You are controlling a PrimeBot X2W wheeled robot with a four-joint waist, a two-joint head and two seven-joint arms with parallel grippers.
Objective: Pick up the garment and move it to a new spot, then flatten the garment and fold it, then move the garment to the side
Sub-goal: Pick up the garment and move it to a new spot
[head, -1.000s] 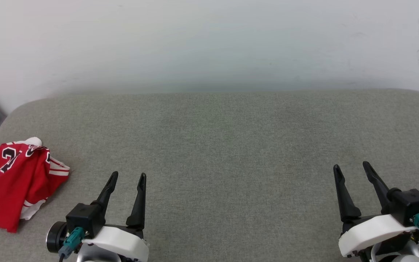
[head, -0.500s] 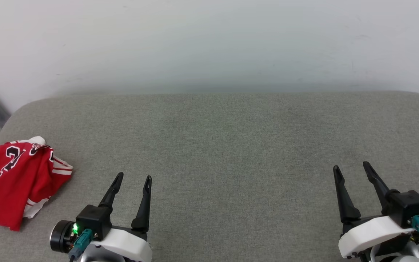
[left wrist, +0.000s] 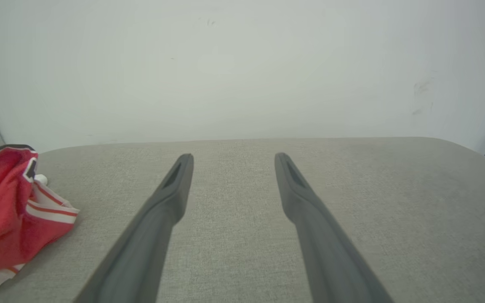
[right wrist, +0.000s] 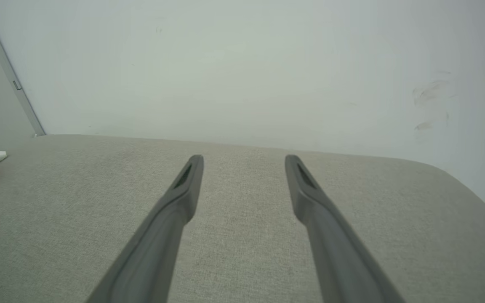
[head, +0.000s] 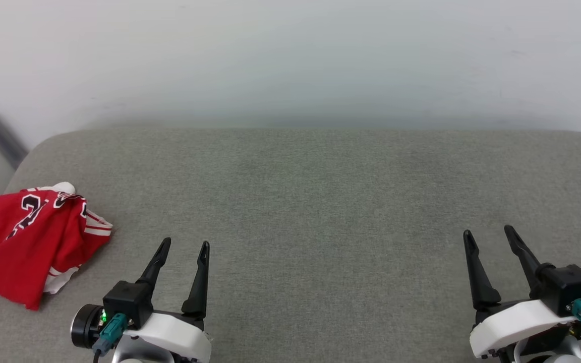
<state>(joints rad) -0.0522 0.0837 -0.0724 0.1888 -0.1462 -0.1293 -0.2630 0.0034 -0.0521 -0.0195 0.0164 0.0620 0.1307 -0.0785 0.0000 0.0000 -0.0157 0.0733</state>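
Fig.: garment lay crumpled at frame's lower left, by the grey cushion's edge, untouched | left gripper I had spread, empty, near it, judged ready to reach | right gripper, lower right, spread, empty, well apart.
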